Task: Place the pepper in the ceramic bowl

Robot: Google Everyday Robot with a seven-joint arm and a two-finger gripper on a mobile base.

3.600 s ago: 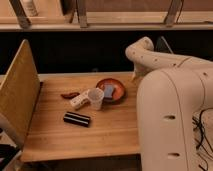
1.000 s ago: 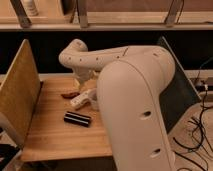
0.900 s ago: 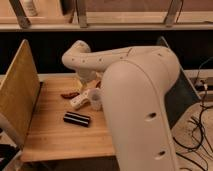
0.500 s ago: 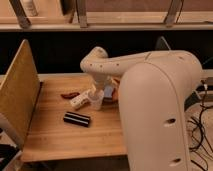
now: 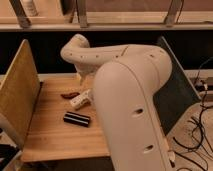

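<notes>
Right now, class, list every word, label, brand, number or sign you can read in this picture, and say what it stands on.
None can be read.
The black bar, the white block and the pepper show no lettering.
Any label on the bottle at top left is too blurred to read.
The gripper, low over the table behind the white block, shows no marking.

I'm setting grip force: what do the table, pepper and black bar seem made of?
Table: pale wood, matte, plank lines show. Pepper: dark red, smooth; real or plastic, unclear. Black bar: dark, dull, perhaps plastic or rubber. The gripper is hidden behind the arm.
</notes>
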